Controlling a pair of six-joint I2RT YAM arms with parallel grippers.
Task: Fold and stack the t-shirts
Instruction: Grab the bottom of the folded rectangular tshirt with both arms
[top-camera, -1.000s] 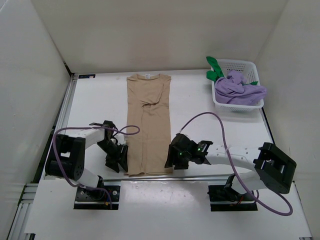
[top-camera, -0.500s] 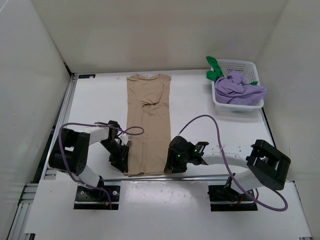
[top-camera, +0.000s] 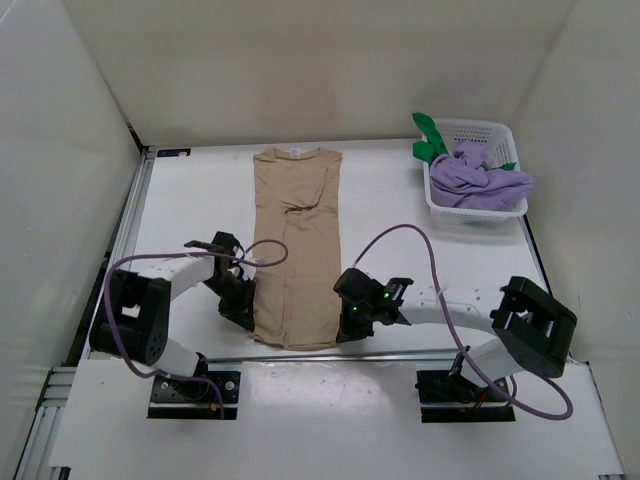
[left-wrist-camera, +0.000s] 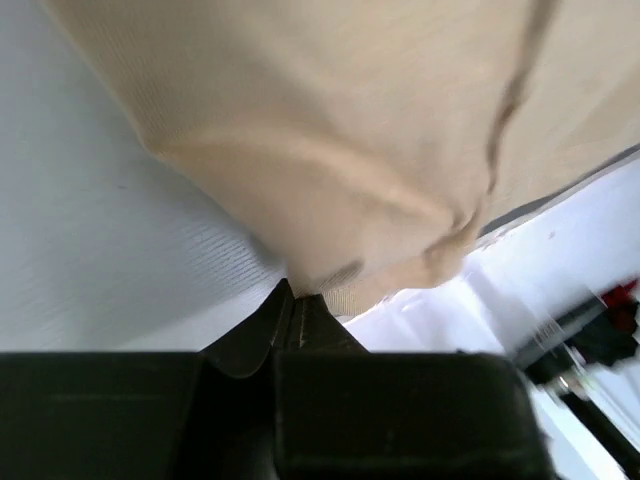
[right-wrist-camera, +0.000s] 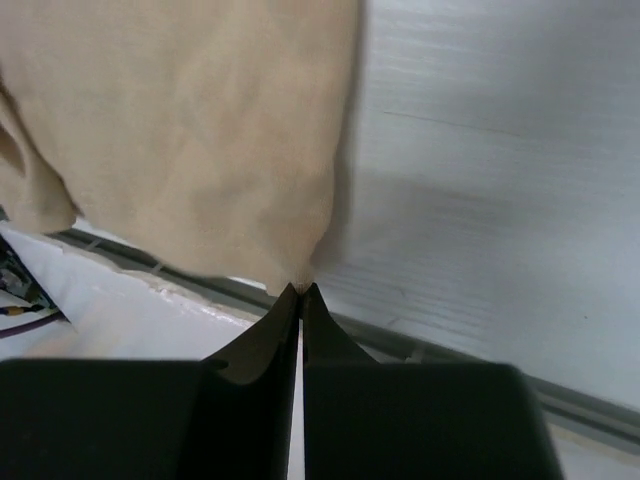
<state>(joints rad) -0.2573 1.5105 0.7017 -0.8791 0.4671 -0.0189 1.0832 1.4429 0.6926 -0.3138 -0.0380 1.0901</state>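
A tan t-shirt (top-camera: 295, 240), folded into a long strip, lies down the middle of the table with its collar at the far end. My left gripper (top-camera: 246, 305) is shut on the near left corner of the tan t-shirt (left-wrist-camera: 330, 150), the cloth pinched at the fingertips and lifted off the table. My right gripper (top-camera: 343, 322) is shut on the near right corner of the tan t-shirt (right-wrist-camera: 190, 130), which hangs from its tips. A purple t-shirt (top-camera: 480, 178) and a green one (top-camera: 430, 138) lie crumpled in the basket.
A white plastic basket (top-camera: 470, 130) stands at the back right. The table's near edge, with its metal rail (right-wrist-camera: 480, 365), runs just under both grippers. White walls enclose the table on the left, the back and the right.
Both grippers have closed on the shirt's near corners. The near hem has lifted and come a little away from the table's front edge.
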